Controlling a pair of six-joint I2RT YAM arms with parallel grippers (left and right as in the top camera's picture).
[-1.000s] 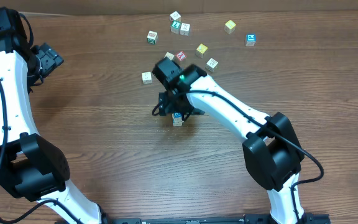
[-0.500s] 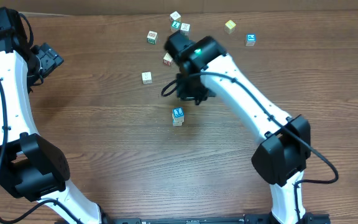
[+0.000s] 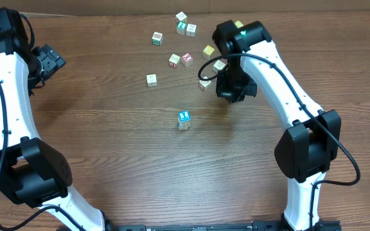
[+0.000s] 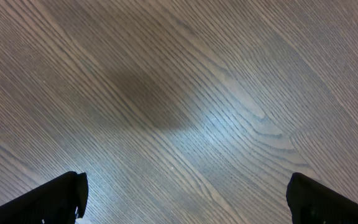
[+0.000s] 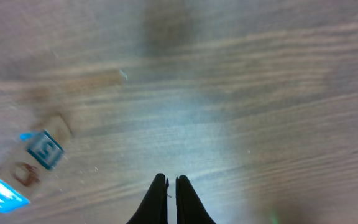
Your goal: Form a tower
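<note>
Table (image 3: 108,135) of dark wood grain fills the overhead view, with both arms reaching in from the near edge. The left arm (image 3: 5,109) runs up the left side. The left gripper (image 3: 49,61) sits near the far left corner, well apart from everything else. In its wrist view the left gripper (image 4: 188,202) has its jaws spread wide, one dark fingertip in each lower corner, and only bare table between them.

The right arm (image 3: 281,83) arches over the right half of the table. The right gripper (image 3: 233,90) hangs over bare wood just beside the nearest loose cubes. In its wrist view the right gripper (image 5: 171,199) has its two dark fingers (image 5: 159,202) pressed together with nothing between them.

The tower (image 3: 184,120) stands alone near the middle of the table, one cube wide, with a blue printed face on top. It lies to the left of the right gripper and closer to the arm bases, clear of it, with bare table in between. The right wrist view shows the tower (image 5: 30,165) as a blurred shape at the lower left edge, off to the side of the closed fingertips and not touching them.

Loose cubes (image 3: 175,59) are scattered across the far side of the table. One (image 3: 205,84) lies just beside the right gripper, and another (image 3: 151,79) sits apart to the left.
</note>
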